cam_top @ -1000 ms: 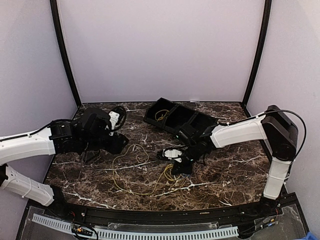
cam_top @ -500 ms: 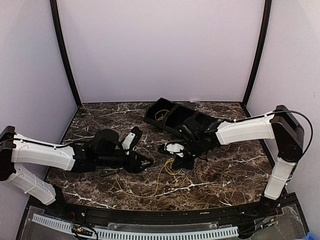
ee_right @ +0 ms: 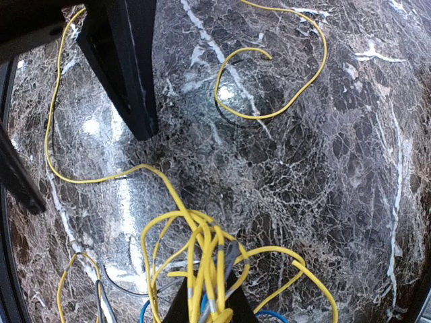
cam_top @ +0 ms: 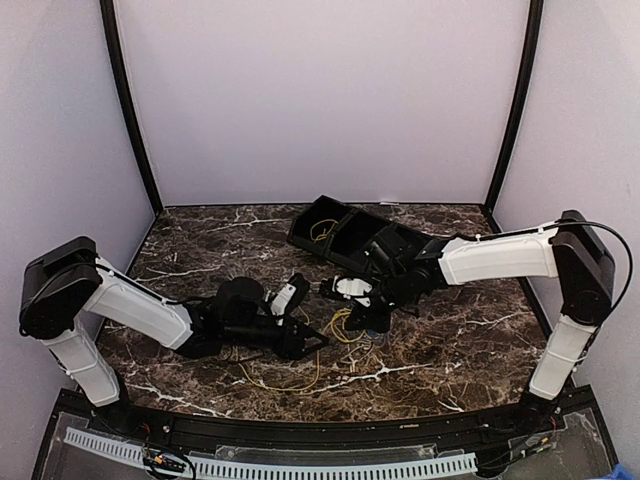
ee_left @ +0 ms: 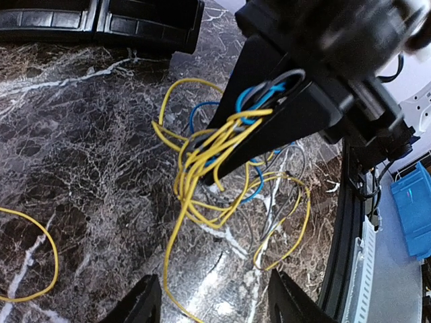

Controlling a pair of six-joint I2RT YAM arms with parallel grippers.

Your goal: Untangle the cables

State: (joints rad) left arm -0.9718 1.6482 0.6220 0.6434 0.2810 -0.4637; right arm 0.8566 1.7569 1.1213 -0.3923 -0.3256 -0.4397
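The cables are tangled in one bundle. The yellow cable [ee_left: 195, 158] wraps over the blue cable [ee_left: 250, 101], with a thin grey wire among them. My right gripper [ee_right: 210, 306] is shut on this knot and holds it just above the marble; yellow loops [ee_right: 269, 101] trail away across the table. In the top view the bundle [cam_top: 341, 325] hangs under the right gripper [cam_top: 366, 322]. My left gripper [ee_left: 219, 303] is open, facing the bundle from a short distance with a yellow strand between its fingers [ee_left: 145, 303]. From above, the left gripper [cam_top: 312, 335] sits just left of the bundle.
A black compartment tray [cam_top: 400, 240] lies at the back of the marble table, with a bit of yellow wire [cam_top: 322, 232] in its left cell. A slack yellow loop [cam_top: 290, 385] runs toward the front edge, under the left arm. Walls close in on both sides.
The left arm has swung in from the left side to the table's middle, ending close to the bundle. The right gripper has shifted slightly back with the bundle still in it.
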